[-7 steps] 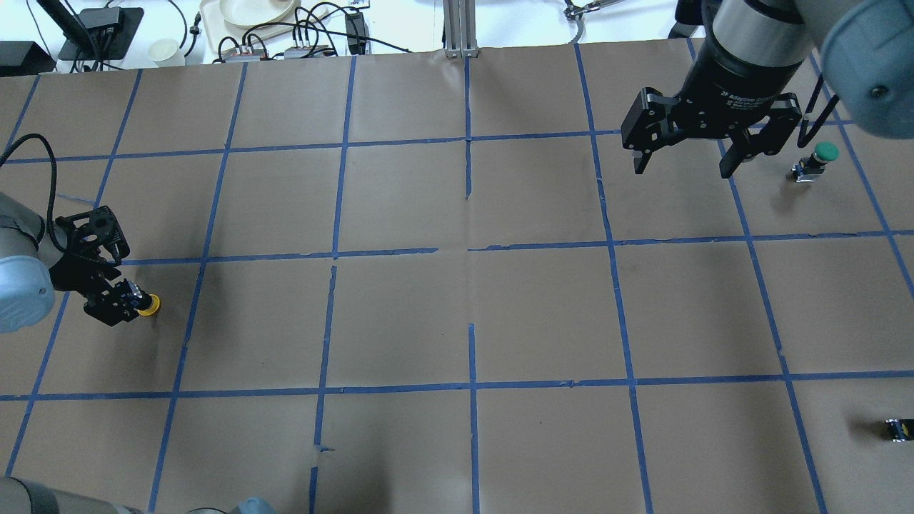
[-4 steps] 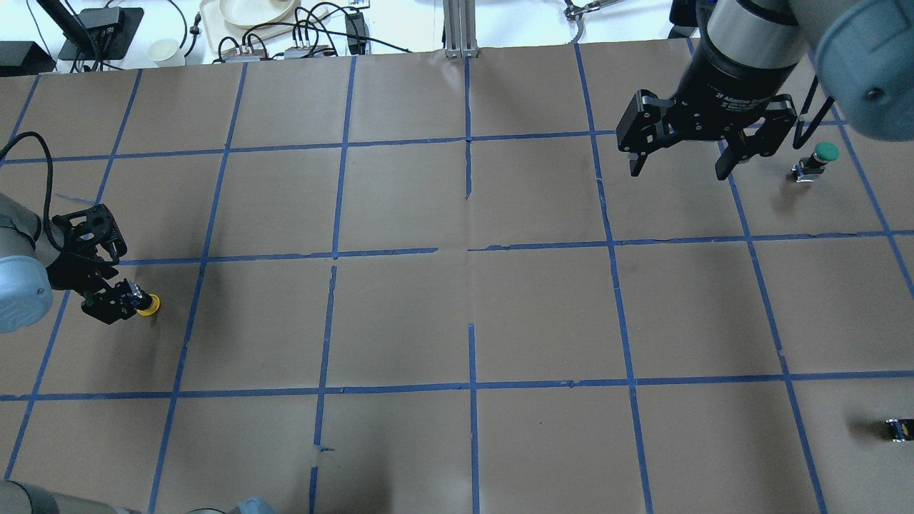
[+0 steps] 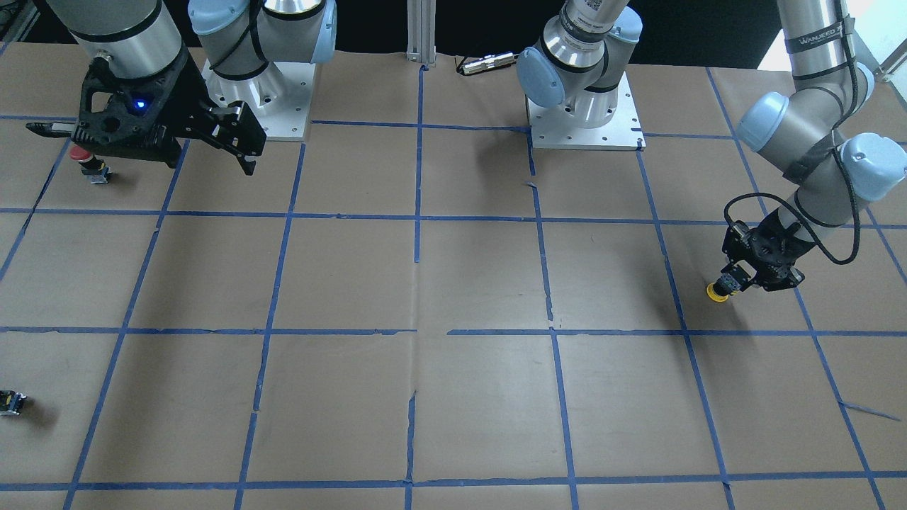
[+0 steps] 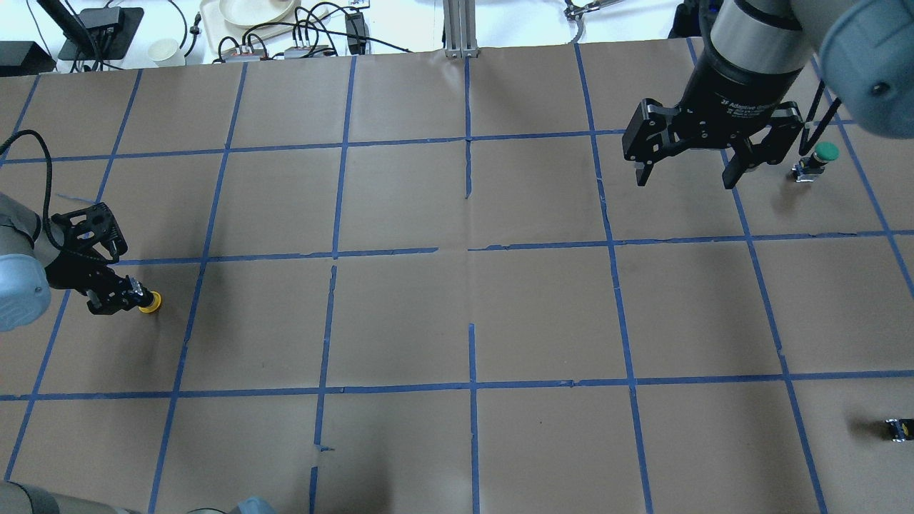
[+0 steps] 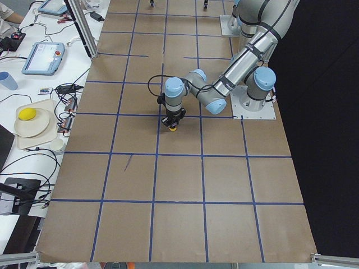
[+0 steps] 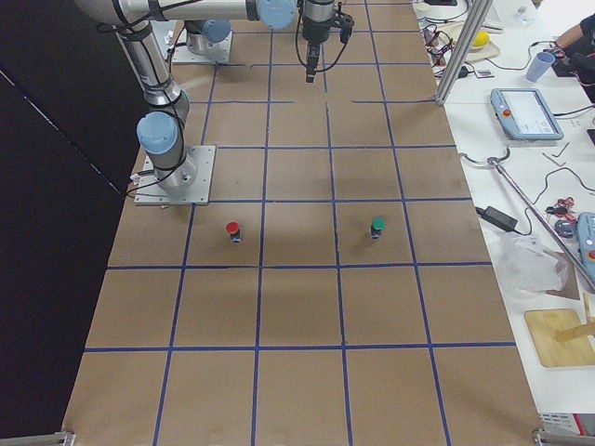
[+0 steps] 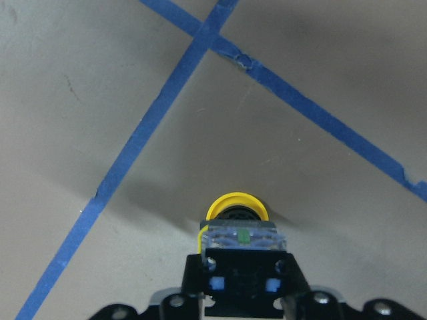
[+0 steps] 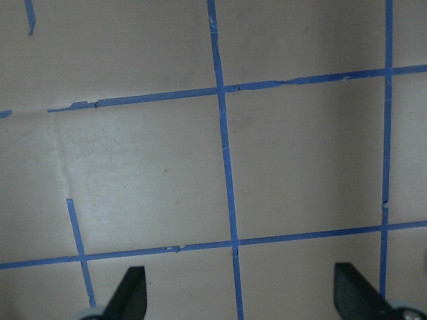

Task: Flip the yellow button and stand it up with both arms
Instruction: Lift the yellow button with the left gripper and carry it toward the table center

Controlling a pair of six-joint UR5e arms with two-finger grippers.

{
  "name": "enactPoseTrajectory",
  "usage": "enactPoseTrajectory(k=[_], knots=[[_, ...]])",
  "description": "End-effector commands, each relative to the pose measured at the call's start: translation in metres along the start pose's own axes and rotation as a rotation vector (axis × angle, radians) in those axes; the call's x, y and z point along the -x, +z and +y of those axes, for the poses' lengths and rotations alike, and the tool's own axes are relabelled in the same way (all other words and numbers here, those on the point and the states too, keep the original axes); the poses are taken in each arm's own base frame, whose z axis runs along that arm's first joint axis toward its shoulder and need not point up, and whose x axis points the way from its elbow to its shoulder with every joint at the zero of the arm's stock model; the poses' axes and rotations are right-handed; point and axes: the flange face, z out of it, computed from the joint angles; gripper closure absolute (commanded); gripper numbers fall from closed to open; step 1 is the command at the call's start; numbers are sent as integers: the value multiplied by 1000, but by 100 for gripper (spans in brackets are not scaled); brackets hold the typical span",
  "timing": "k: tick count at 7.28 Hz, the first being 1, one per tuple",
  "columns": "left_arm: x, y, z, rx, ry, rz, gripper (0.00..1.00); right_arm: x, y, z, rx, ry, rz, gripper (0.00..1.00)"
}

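One yellow button (image 4: 149, 303), seemingly within left gripper (image 4: 126, 296)

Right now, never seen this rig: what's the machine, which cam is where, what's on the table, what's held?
Two robot arms at a table covered in brown paper with a blue tape grid. Views: one overhead from behind the robot, one facing it from across (sides mirrored), one from each table end, one on each wrist. The left gripper is shut on the yellow button, gripping its base, cap pointing away. The right gripper hangs open, empty. Also on the table: a green button and a red button.
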Motion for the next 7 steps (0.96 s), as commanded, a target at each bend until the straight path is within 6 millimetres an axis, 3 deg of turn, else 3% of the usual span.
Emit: enactPoseTrajectory(k=[1, 3, 5, 7], knots=[[-7, -20, -5, -52, -16, 25, 66, 0, 0, 0, 3, 1, 1, 0], [-44, -73, -36, -272, -190, 229, 67, 1, 0, 1, 3, -1, 3, 0], [-79, -91, -76, -453, -447, 564, 76, 0, 1, 1, 8, -1, 3, 0], [-128, -110, -147, -651, -578, 872, 80, -1, 0, 1, 6, -1, 1, 0]])
